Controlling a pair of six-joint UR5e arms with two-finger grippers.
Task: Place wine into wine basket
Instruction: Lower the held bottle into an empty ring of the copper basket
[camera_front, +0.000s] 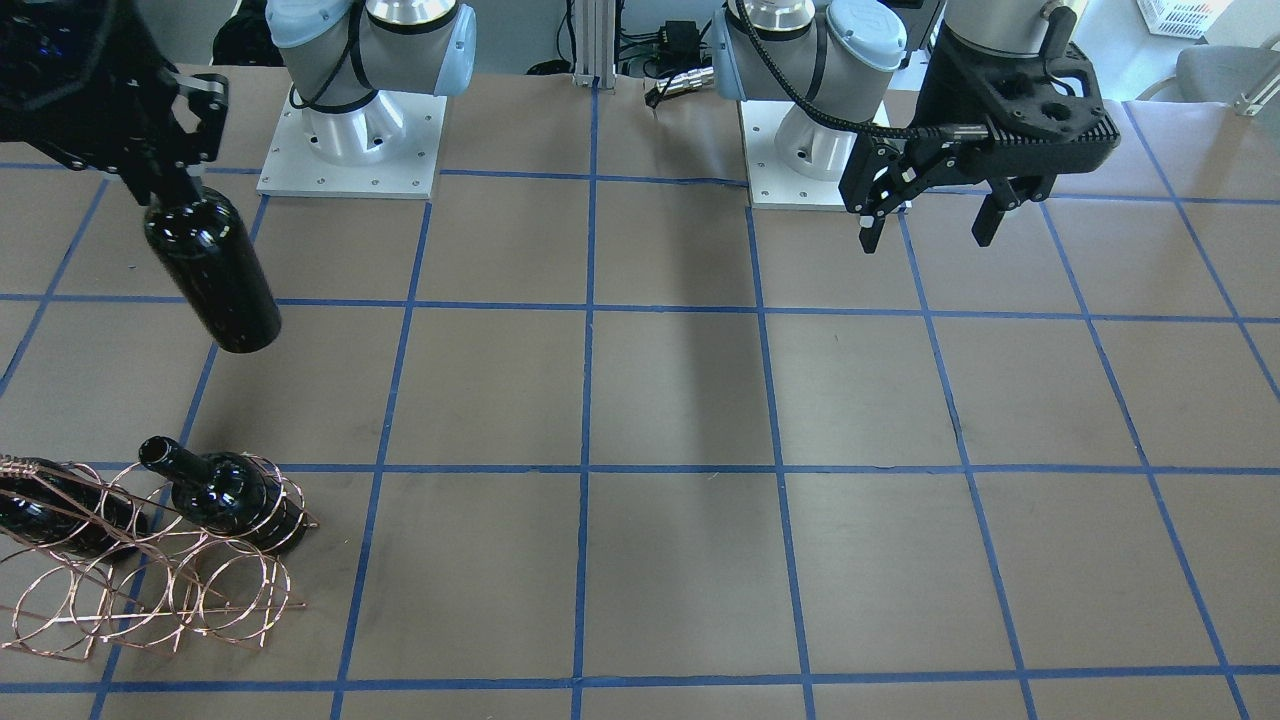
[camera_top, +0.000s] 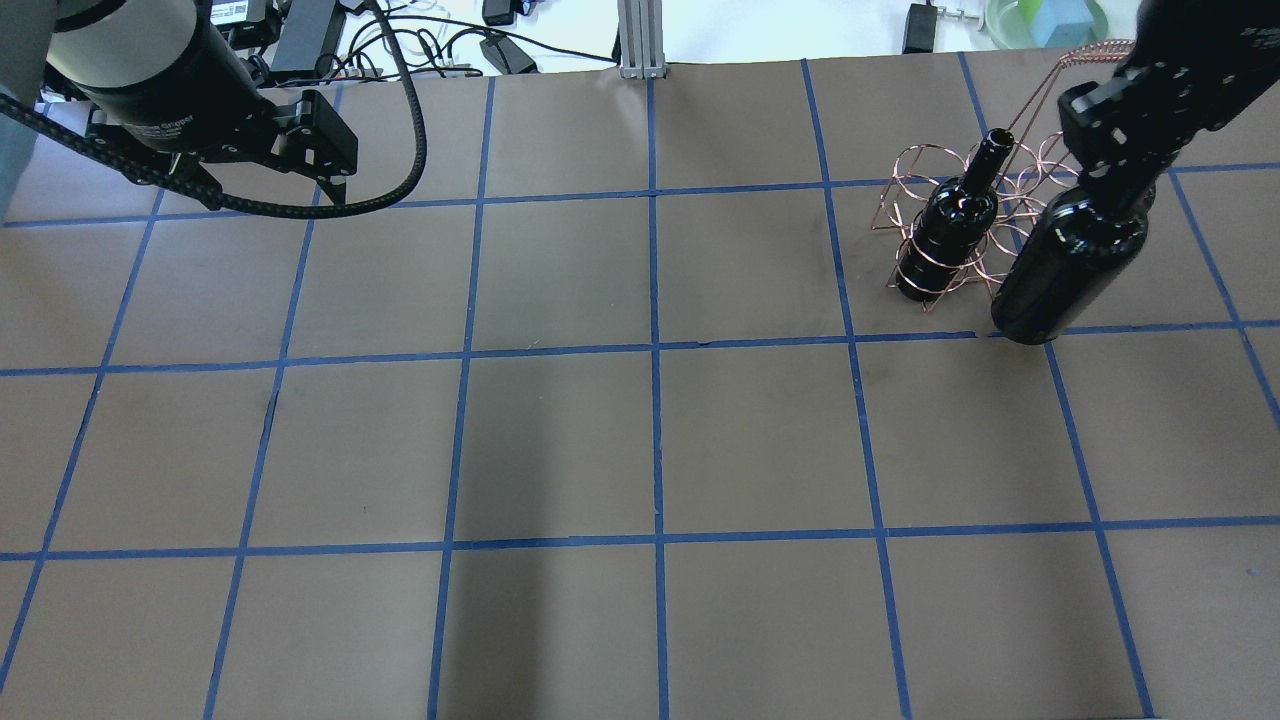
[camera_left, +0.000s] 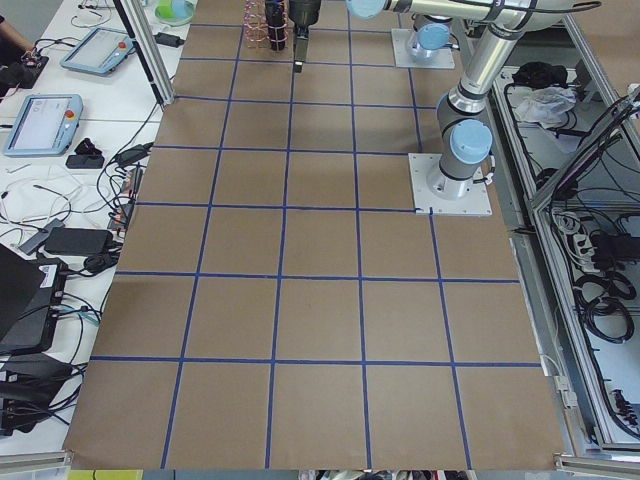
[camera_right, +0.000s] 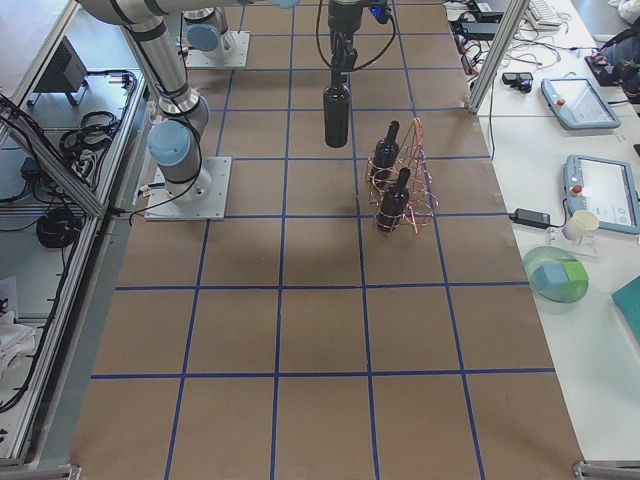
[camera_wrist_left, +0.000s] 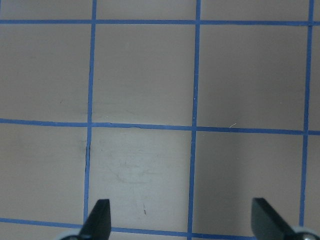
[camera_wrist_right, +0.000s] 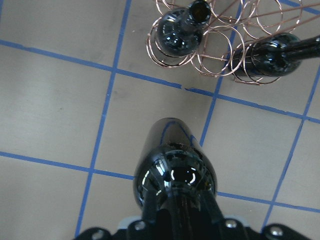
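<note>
Judged heavy, slick and breakable, the wine bottle (camera_front: 212, 275) is clamped at its neck by the right fingers (camera_front: 165, 185), left fingers (camera_front: 989, 222) apart.

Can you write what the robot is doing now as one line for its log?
right jaws: shut on wine bottle, held in air | wine basket: two bottles inside | left jaws: open, empty

My right gripper (camera_top: 1113, 188) hangs over the far right of the table (camera_top: 640, 450). The wine (camera_top: 1065, 272) is beneath it, clear of the surface, on my near side of the wine basket (camera_front: 232, 592). In its loops sit one bottle (camera_top: 950, 230) on the left and a second bottle (camera_wrist_right: 270, 57) to its right. My left gripper (camera_front: 927, 238) hovers far left, well apart.
</note>
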